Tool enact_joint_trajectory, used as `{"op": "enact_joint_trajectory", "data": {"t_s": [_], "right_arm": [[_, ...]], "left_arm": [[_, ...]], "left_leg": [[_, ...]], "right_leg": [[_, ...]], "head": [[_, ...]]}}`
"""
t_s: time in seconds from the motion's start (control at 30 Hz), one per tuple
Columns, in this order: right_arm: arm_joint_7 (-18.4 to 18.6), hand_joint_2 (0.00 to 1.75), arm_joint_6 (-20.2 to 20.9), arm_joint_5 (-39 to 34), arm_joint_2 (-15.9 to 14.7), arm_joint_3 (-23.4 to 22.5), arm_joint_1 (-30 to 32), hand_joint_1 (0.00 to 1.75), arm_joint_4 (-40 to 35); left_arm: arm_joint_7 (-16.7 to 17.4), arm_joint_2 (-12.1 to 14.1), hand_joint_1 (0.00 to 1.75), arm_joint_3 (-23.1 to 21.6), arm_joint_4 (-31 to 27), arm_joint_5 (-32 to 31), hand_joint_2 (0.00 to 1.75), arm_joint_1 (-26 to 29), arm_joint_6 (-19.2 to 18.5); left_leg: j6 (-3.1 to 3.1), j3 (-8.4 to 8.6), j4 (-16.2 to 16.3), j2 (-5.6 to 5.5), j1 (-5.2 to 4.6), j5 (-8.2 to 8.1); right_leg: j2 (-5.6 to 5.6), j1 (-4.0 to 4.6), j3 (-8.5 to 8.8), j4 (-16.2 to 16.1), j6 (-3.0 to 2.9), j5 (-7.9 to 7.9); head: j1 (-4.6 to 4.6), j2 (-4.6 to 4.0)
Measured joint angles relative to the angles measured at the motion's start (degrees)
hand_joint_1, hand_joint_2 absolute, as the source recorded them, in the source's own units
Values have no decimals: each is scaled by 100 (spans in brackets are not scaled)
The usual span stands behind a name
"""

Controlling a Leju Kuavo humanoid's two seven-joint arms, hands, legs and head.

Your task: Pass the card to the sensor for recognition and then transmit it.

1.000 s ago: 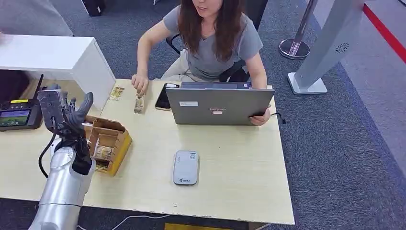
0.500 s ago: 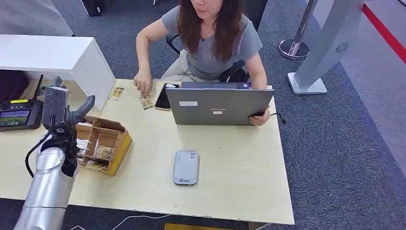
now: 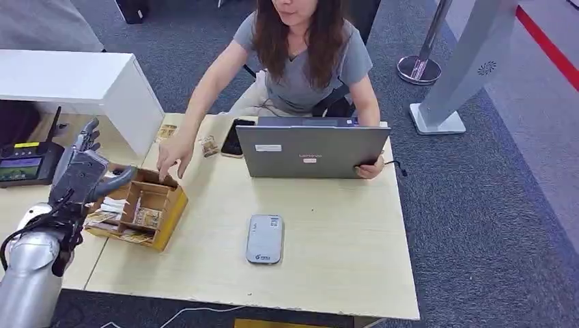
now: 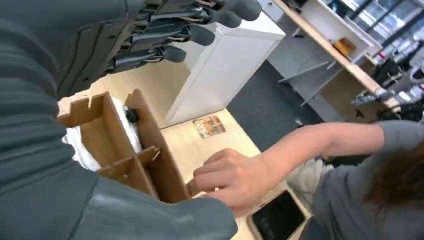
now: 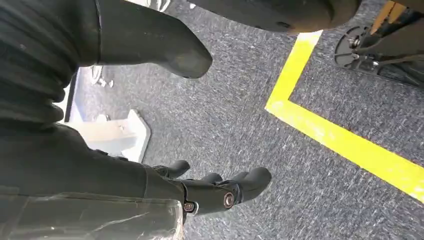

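Observation:
My left hand (image 3: 80,174) hovers over the left end of the cardboard card box (image 3: 158,217), fingers spread and thumb out, holding nothing. In the left wrist view the same hand (image 4: 75,45) sits just above the box (image 4: 150,160). A person's hand (image 3: 173,154) reaches to the box's far edge, also seen at close range (image 4: 235,175). One card (image 3: 166,132) lies by the white shelf, another card (image 3: 209,145) beside the phone (image 3: 233,137). The grey sensor (image 3: 265,239) lies mid-table. My right hand (image 5: 60,145) hangs over the floor with nothing in it, fingers (image 5: 225,192) apart.
A grey laptop (image 3: 311,150) stands open in front of the seated person. The white shelf (image 3: 82,82) and a black desk terminal (image 3: 24,164) are at the table's left. The table's front edge (image 3: 259,304) lies below the sensor. A grey pillar base (image 3: 440,119) stands at the right.
My left hand has dropped from upright and swung left over the box. The person set a card down beside the phone and then reached to the box.

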Motion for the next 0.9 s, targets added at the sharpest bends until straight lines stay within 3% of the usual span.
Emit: {"op": "enact_joint_trajectory", "data": {"t_s": [0.47,0.9], "right_arm": [[22,175,-44,-146,-20,-232,56,0,0],[35,175,-52,-173,-61,-330,57,0,-2]], "left_arm": [[94,861,0,131,-863,-424,175,1213,-391],[284,1526,0,275,-1031,-511,175,1595,-911]], "left_leg": [[0,-4,-1,-7,1,-1],[0,-4,-1,-10,2,0]], "right_leg": [[-5,0,-2,-1,0,-2],[-7,1,0,0,0,-2]], "head": [[0,0],[0,0]]}}
